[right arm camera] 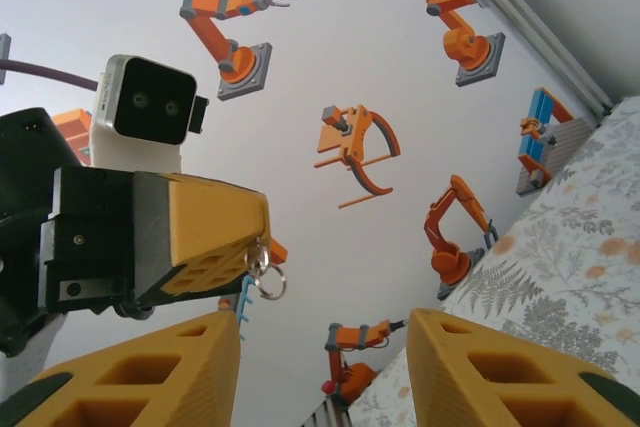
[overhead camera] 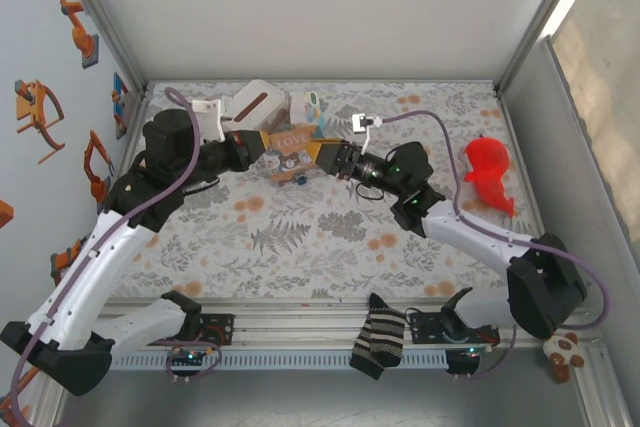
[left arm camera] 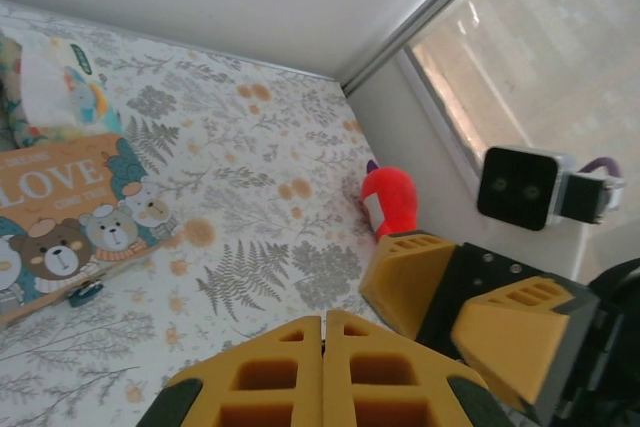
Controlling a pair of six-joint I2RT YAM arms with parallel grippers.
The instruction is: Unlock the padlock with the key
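Padlock [left arm camera: 85, 292] seemingly lies at box [left arm camera: 60, 217] edge, apart from left tool [left arm camera: 323, 332].

Left wrist camera: sits just behind left pincer [left arm camera: 323, 322], faces right pincer [left arm camera: 450, 297] at close range. Right wrist camera: the reverse. Top camera: you look down on both from behind, high above.
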